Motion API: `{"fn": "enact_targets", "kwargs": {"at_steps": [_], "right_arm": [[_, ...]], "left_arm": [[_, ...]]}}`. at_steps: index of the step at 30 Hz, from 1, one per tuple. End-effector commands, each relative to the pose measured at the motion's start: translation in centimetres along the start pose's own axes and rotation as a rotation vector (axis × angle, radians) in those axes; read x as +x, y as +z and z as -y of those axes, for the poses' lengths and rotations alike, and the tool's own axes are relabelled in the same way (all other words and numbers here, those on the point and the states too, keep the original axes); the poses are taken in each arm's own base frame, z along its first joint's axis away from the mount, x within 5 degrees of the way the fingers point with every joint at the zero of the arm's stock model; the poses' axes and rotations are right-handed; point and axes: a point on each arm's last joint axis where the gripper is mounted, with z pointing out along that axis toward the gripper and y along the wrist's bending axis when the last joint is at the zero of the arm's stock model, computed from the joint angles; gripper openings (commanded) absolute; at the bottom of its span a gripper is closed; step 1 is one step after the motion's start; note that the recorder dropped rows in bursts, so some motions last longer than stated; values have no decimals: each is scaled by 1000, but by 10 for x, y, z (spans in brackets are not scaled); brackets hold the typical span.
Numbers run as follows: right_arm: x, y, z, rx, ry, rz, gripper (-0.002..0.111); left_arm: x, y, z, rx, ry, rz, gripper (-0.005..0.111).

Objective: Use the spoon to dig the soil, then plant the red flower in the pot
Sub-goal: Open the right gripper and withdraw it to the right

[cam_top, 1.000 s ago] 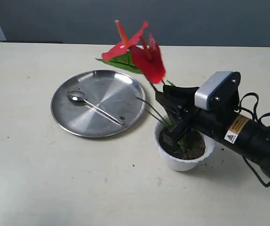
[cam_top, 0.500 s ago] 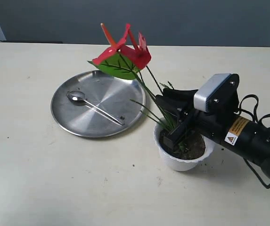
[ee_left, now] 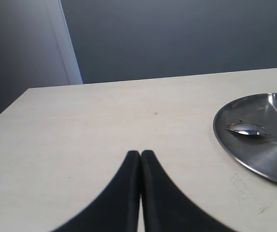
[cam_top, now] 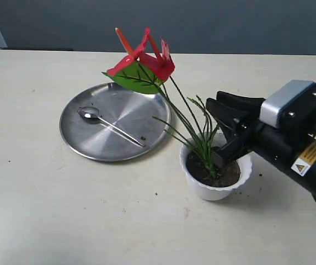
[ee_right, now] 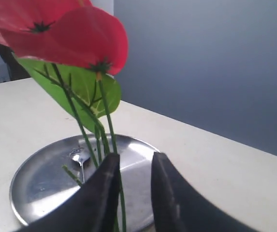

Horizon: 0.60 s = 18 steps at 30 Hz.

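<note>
Bearing a yellow warning label (cam_top: 302, 167), right claw (cam_top: 222, 133) beside pot (cam_top: 217, 190).

Only marking I can spot is a yellow warning-triangle sticker (cam_top: 307, 160) on the right arm (cam_top: 290, 152), lower right of the exterior frame. Its print's too tiny to read.

Right claw (cam_top: 222, 132) parted; left claw (ee_left: 140, 153) closed.
</note>
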Motion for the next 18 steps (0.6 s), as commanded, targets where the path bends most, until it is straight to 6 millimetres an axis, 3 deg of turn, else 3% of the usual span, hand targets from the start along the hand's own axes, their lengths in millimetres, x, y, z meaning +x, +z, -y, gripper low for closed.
{"fn": "enact_targets", "kwargs": {"at_steps": [1,4,9,15,18], "right_arm": [[-13,-29,-5,22,-2,60,24],[-24,-50,-13,-10,31,128,24],[-43,-79,-25,-109,278,255,24],[-63,-106,-34,-295,838,366,24],[-73,-116,-32,-331,986,450,24]], "left_arm": [[-2,-1,0,5,-1,14,0],[-2,-1,0,5,-1,14,0],[-2,-1,0,5,-1,14,0],[-2,-1,0,5,-1,14,0],[-2,-1,0,5,-1,14,0]]}}
